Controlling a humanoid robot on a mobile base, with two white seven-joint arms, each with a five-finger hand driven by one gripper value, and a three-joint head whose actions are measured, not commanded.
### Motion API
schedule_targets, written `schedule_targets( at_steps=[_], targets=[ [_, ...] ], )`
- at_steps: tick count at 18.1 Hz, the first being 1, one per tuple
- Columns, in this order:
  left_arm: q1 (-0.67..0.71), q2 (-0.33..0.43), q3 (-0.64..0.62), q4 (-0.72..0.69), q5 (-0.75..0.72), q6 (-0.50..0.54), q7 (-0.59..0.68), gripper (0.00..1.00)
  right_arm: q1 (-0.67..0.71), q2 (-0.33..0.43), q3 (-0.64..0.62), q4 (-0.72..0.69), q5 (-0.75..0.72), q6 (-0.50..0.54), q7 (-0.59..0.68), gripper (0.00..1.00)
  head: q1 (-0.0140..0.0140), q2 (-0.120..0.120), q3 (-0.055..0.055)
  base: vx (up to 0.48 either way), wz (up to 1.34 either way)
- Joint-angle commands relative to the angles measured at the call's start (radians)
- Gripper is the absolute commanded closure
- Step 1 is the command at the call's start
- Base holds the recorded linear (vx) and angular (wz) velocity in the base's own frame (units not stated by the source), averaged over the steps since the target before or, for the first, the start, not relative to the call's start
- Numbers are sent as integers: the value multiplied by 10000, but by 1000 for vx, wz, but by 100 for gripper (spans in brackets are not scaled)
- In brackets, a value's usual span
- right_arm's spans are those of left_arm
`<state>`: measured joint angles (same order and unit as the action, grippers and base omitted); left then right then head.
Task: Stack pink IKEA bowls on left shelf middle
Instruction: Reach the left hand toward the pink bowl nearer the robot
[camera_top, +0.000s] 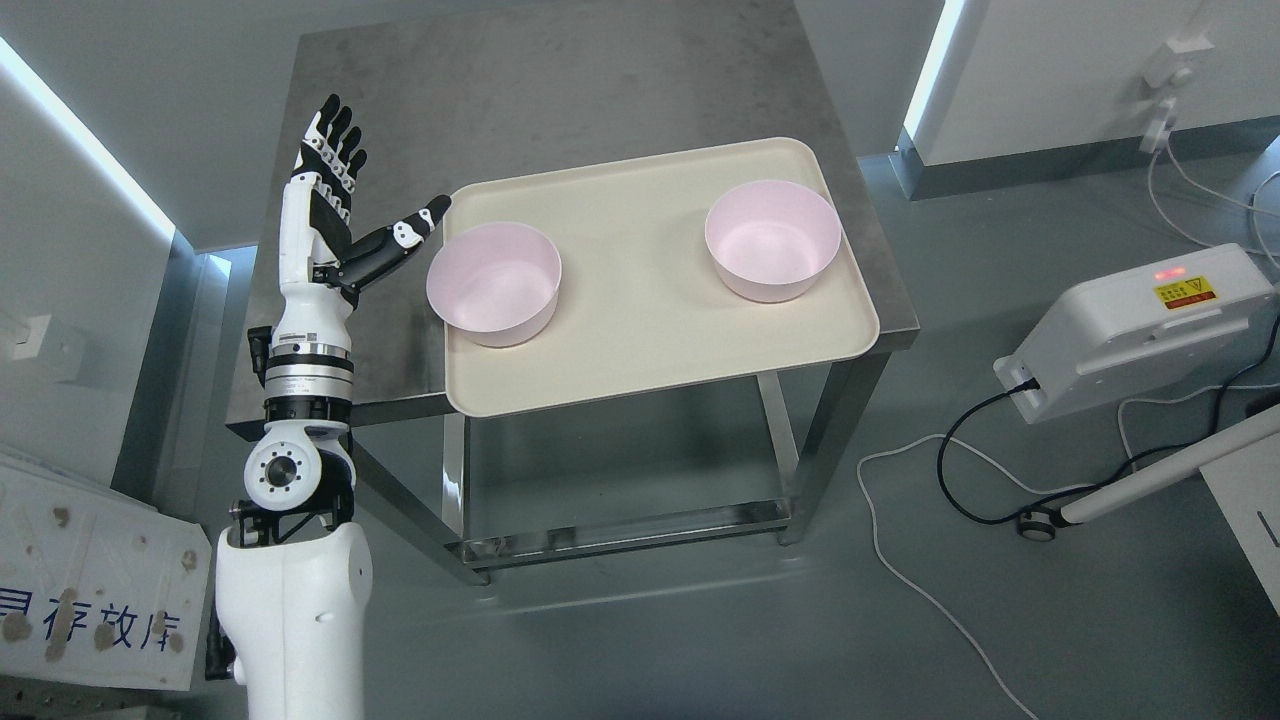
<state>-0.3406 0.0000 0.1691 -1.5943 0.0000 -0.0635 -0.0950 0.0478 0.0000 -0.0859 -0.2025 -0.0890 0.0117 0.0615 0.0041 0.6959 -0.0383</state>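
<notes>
Beside the near pink bowl (494, 284) on the cream tray (640, 370), the left hand (335, 215) is held up with fingers (335, 130) spread wide and nothing gripped, so the rim should be pinched gently before it is carried to the other pink bowl (772, 240).

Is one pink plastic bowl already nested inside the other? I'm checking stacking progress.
No, the left pink plastic bowl and right pink plastic bowl sit apart on the cream tray.

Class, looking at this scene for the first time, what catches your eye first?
Two pink bowls, one left and one right, sit apart on a cream tray atop a steel table. Beside the left bowl, the left hand is raised, fingers spread, holding nothing.
</notes>
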Motion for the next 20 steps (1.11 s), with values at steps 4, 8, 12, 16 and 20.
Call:
schedule_targets(
  at_steps=[4, 8, 12, 16, 20],
  targets=[
    [-152, 1943, 855, 51, 107, 67, -1850, 0, 13, -175, 0, 0, 0, 5, -2, 0, 0, 0, 0, 36, 0],
    [-932, 3740, 795, 342, 123, 67, -4628, 0, -2, -175, 0, 0, 0, 5, -2, 0, 0, 0, 0, 0, 0],
    [-1639, 3912, 60, 343, 77, 450, -5323, 0, -2, -175, 0, 0, 0, 5, -2, 0, 0, 0, 0, -5, 0],
    [-1886, 3927, -1779, 327, 31, 985, -6027, 7, -2, -175, 0, 0, 0, 5, -2, 0, 0, 0, 0, 0, 0],
    [-1840, 3728, -2579, 358, -1178, 1540, -6106, 12, -2, -175, 0, 0, 0, 5, -2, 0, 0, 0, 0, 0, 0]
  ],
)
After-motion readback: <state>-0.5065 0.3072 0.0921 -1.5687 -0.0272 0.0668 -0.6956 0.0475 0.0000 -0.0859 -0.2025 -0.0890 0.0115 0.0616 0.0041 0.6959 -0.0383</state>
